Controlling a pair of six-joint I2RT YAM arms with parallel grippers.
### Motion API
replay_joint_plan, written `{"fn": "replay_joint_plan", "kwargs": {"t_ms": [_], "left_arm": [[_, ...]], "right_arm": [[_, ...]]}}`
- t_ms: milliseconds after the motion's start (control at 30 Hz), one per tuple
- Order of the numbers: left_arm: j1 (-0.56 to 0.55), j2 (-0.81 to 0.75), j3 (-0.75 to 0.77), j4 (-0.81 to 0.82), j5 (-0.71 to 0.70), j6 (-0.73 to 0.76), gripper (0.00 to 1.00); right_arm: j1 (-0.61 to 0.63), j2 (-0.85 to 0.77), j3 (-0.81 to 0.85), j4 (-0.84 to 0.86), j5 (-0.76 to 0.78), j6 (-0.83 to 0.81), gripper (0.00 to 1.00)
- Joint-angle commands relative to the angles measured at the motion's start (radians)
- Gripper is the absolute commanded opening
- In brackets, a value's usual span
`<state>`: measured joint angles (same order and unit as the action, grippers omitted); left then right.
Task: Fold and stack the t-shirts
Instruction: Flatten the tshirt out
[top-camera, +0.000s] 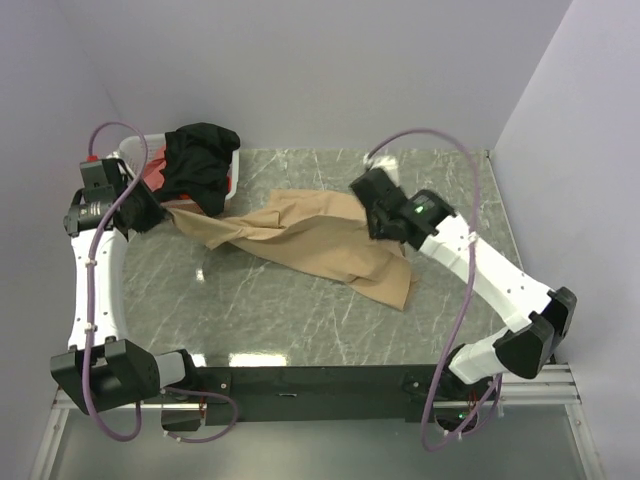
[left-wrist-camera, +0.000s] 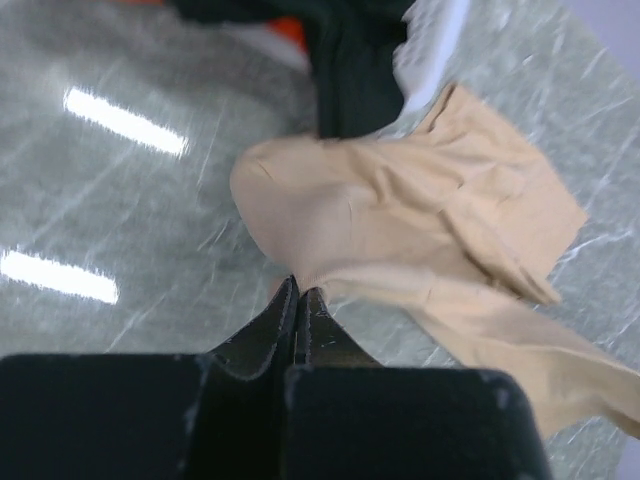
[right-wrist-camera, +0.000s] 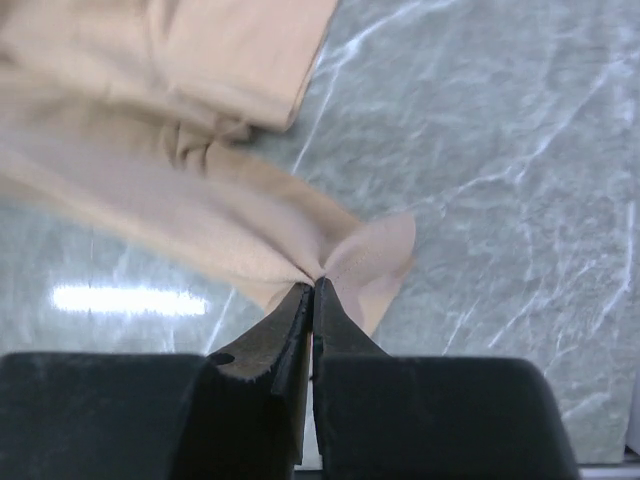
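The tan t-shirt (top-camera: 310, 235) lies stretched across the counter (top-camera: 280, 310). The left gripper (left-wrist-camera: 298, 292) and the right gripper (right-wrist-camera: 312, 290) are each clamped on one end of it. In front of the tan t-shirt the counter is bare. Behind its left end, the white basket (top-camera: 236, 175) and an overhanging black t-shirt (top-camera: 200, 160) block the way.

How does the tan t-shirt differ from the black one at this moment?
The tan t-shirt is stretched out across the table; the black t-shirt is bunched over the white basket at the far left. The tan one is pinched at opposite ends by the left gripper and the right gripper; nothing holds the black one. Both are unfolded soft cloth.
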<state>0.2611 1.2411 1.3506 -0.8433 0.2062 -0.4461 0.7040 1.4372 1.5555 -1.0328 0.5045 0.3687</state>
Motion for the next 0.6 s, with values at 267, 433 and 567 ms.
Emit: {"fn": "replay_joint_plan", "kwargs": {"t_ms": [267, 433, 567], "left_arm": [[0.027, -0.069, -0.125, -0.013, -0.047, 0.052, 0.0], [0.027, -0.057, -0.126, -0.008, -0.033, 0.052, 0.0], [0.029, -0.063, -0.134, -0.008, -0.033, 0.053, 0.0]], "right_arm": [[0.318, -0.086, -0.44, 0.036, -0.278, 0.194, 0.36], [0.233, -0.178, -0.474, 0.046, -0.297, 0.226, 0.47], [0.219, -0.204, -0.584, 0.148, -0.391, 0.266, 0.48]]}}
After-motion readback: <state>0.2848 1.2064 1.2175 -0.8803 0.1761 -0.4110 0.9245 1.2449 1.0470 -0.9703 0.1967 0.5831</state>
